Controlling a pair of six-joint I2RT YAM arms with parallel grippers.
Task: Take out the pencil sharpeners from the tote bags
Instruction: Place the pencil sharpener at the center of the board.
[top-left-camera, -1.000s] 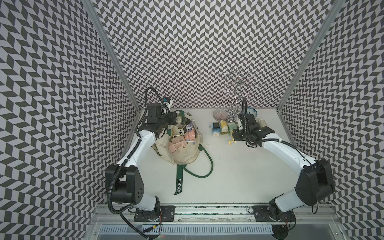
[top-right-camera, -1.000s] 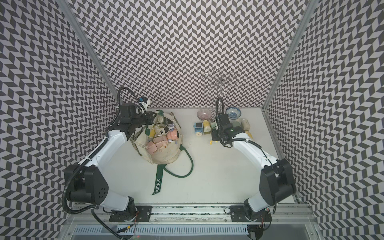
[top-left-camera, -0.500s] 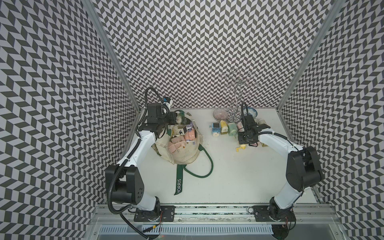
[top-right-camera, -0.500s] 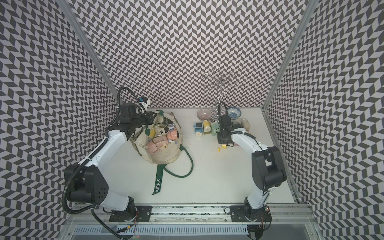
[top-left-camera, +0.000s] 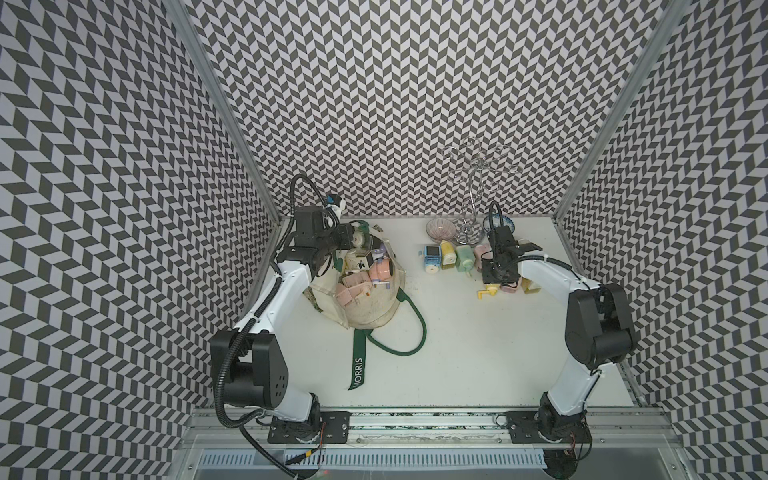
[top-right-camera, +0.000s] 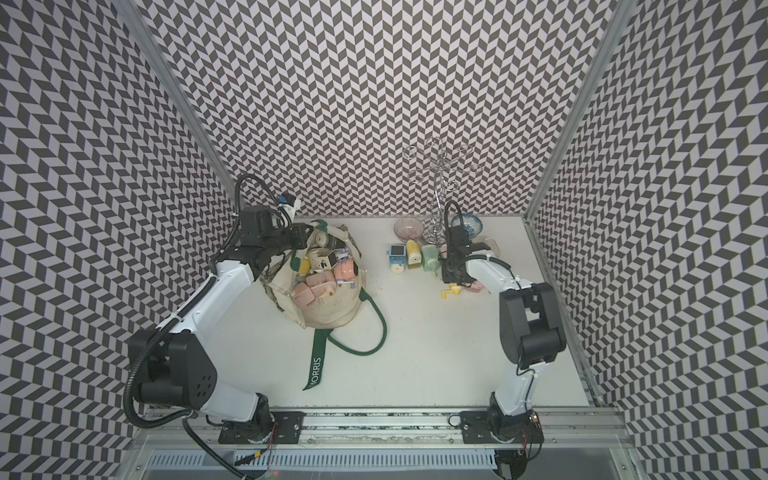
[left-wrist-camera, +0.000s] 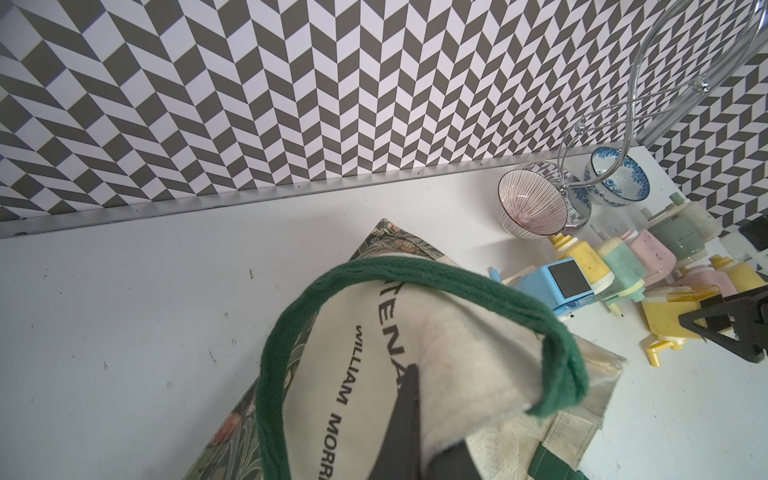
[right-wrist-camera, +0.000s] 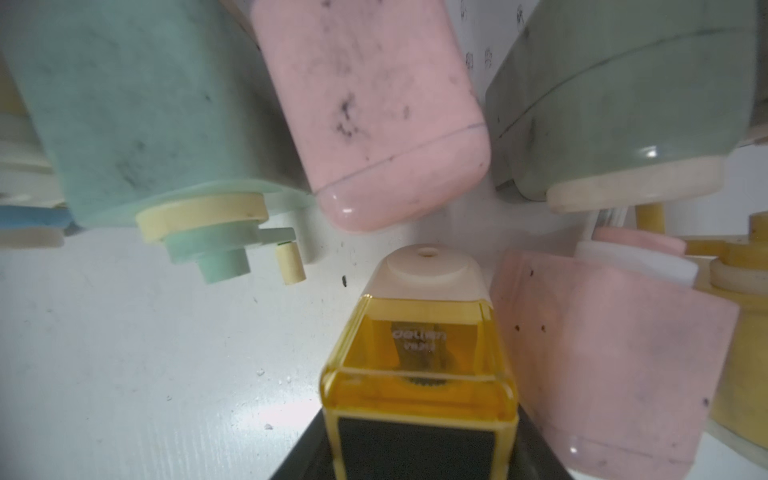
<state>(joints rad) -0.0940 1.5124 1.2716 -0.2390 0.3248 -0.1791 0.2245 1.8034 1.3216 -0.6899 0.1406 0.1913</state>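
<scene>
Evidently a set-down is in hand: the right gripper (top-left-camera: 495, 281) grasps a yellow sharpener (right-wrist-camera: 419, 365), low among the removed sharpeners (top-left-camera: 451, 257) at the table's (top-left-camera: 478, 353) one o'clock. The next move, I judge, calls for releasing and lifting clear without knocking its neighbours. The left gripper (top-left-camera: 358, 240) is clenched on the rim of the tote bag (top-left-camera: 365, 307) at ten o'clock, with the bagged sharpeners (top-left-camera: 361, 276) inside. The strap (top-left-camera: 358, 370) reads "MORRIS" and the canvas "WILLIAM MORR"; the yellow sharpener's embossing is unreadable.

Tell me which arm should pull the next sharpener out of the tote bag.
Right, probably. The left gripper is shut on the tote bag rim, propping it open. The right gripper holds a yellow sharpener low by the unloaded sharpeners, so it need only release first.
</scene>
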